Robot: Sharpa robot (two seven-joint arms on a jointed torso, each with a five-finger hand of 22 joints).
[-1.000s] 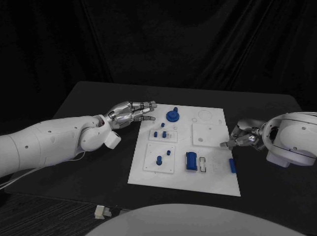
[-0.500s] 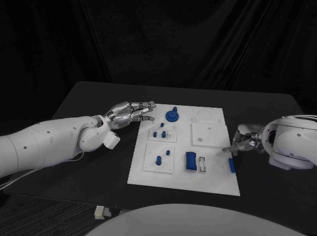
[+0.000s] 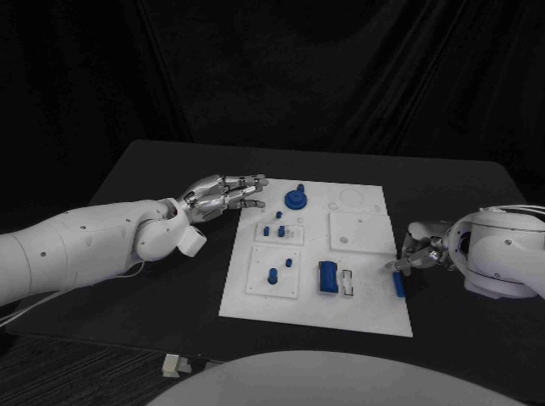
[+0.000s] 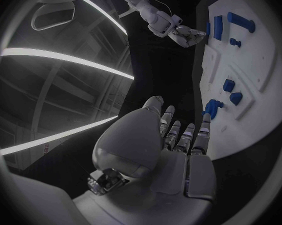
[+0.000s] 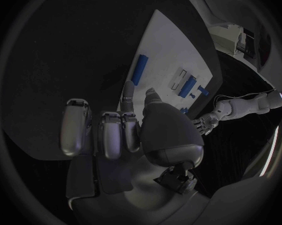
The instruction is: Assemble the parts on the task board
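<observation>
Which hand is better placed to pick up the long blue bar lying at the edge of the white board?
Right. The right hand sits right beside the blue bar at the board's right edge. The left hand hovers at the far left corner.

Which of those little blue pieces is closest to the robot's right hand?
The long blue bar lying at the board's right edge. It sits right beside the right hand, whose fingertips reach down toward it. The other blue pieces lie further in, toward the task board's middle and left.
</observation>
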